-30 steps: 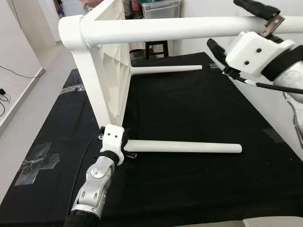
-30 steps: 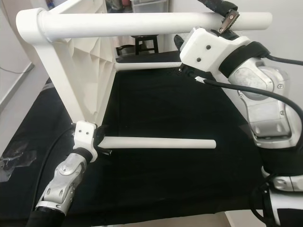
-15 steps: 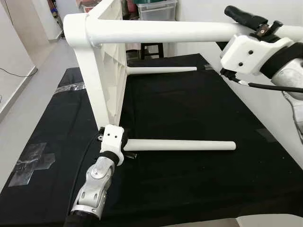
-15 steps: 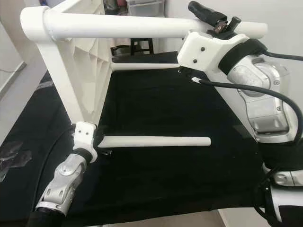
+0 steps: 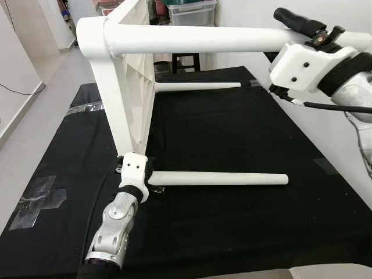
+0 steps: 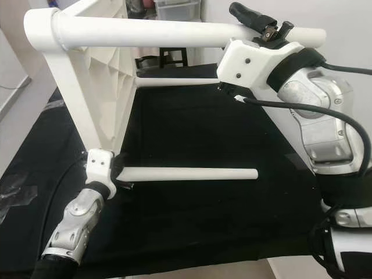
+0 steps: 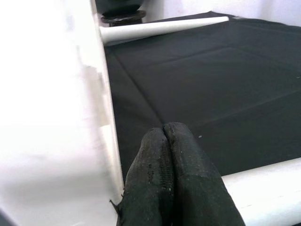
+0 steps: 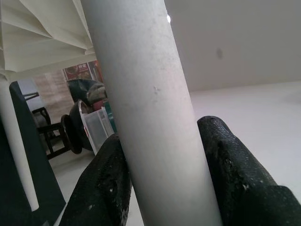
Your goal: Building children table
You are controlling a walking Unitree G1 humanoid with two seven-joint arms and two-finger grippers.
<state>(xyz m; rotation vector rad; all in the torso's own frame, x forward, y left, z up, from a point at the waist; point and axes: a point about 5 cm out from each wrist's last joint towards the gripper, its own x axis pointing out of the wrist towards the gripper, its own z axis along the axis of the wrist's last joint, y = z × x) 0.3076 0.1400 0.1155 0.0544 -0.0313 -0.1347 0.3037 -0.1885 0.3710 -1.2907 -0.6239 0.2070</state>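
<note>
Left eye view: table legs [image 5: 221, 179] horizontal, rightward

The tabletop [image 5: 131, 75] and its legs [image 5: 221, 179] are plain white, the underside ribbed. The cloth [image 5: 232, 133] beneath is solid black. Both arms are silver with white wrist housings; the right hand [image 8: 164, 179] and left hand [image 7: 165, 141] have black, finely textured fingers. The floor [image 5: 35, 122] is pale grey.

one tabletop [image 5: 136, 75], three table legs [image 5: 221, 178]
</note>
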